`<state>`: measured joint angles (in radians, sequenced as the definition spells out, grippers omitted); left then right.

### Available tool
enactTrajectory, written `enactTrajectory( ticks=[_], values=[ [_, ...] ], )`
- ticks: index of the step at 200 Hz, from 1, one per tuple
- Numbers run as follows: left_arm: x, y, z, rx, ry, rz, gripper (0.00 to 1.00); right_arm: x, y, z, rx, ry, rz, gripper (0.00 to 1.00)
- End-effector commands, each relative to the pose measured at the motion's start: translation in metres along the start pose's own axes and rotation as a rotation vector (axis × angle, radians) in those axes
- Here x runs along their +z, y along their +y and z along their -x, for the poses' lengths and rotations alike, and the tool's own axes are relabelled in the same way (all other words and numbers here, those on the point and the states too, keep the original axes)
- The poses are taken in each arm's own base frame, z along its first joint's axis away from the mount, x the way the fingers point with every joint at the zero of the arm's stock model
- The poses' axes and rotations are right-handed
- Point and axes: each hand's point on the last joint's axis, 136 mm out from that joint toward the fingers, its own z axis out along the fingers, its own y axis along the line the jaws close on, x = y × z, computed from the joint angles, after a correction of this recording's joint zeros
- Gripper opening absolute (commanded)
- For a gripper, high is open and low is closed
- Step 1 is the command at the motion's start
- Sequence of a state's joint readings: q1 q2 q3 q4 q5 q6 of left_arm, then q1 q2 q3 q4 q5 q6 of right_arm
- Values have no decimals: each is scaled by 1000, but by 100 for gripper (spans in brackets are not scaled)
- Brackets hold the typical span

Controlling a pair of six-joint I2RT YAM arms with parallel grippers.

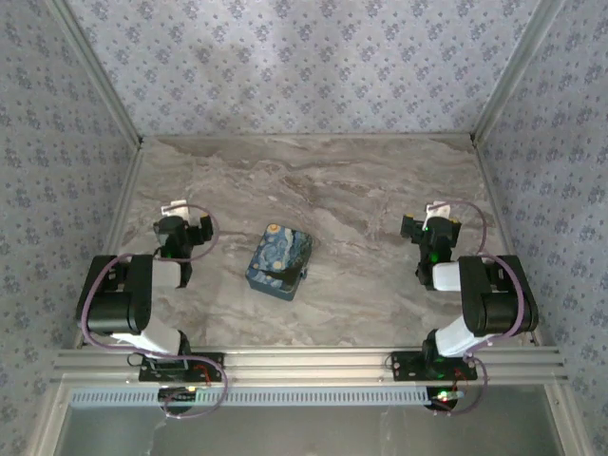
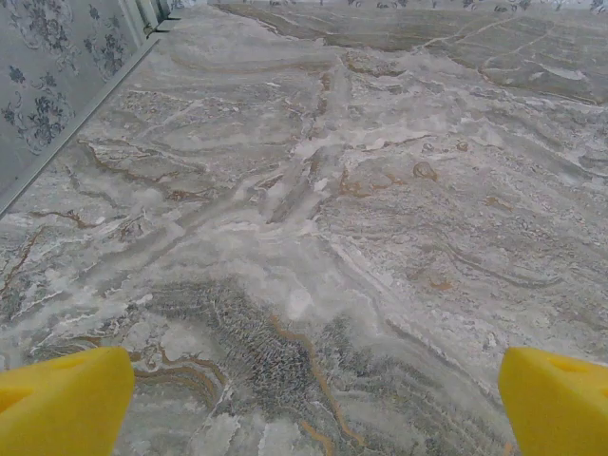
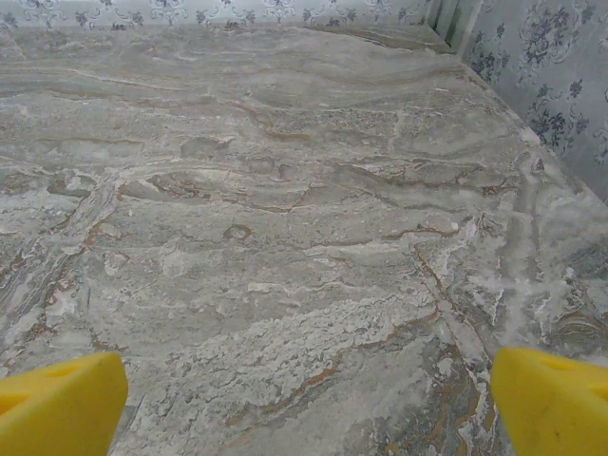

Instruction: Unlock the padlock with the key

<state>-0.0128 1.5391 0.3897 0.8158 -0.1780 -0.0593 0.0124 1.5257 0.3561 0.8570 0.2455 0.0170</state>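
Note:
The padlock and the key are out of view. A small case (image 1: 278,260) with a blue and yellow swirl print lies on the marble table (image 1: 361,180) between the two arms. My left gripper (image 1: 180,217) hovers to the left of the case, apart from it. In the left wrist view, the left gripper (image 2: 312,404) is open, with its yellow fingertips (image 2: 62,404) wide apart over bare marble. My right gripper (image 1: 432,218) is well to the right of the case. In the right wrist view, the right gripper (image 3: 306,404) is open too, with bare marble between its yellow fingertips (image 3: 551,399).
Patterned walls (image 1: 304,66) with metal posts close the table in at the back and on both sides. An aluminium rail (image 1: 304,363) at the near edge carries both arm bases. Bare marble stretches behind the case to the back wall.

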Motion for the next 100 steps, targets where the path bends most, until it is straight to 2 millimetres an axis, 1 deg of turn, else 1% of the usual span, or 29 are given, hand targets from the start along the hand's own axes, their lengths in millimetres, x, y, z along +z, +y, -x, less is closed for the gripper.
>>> enactTrajectory(
  ticks=[1, 100],
  values=[
    [1, 0, 13, 7, -38, -7, 98, 1, -2, 8, 0, -25, -4, 100],
    [1, 0, 12, 0, -33, -23, 98, 1, -1, 7, 1, -23, -3, 100]
  ],
)
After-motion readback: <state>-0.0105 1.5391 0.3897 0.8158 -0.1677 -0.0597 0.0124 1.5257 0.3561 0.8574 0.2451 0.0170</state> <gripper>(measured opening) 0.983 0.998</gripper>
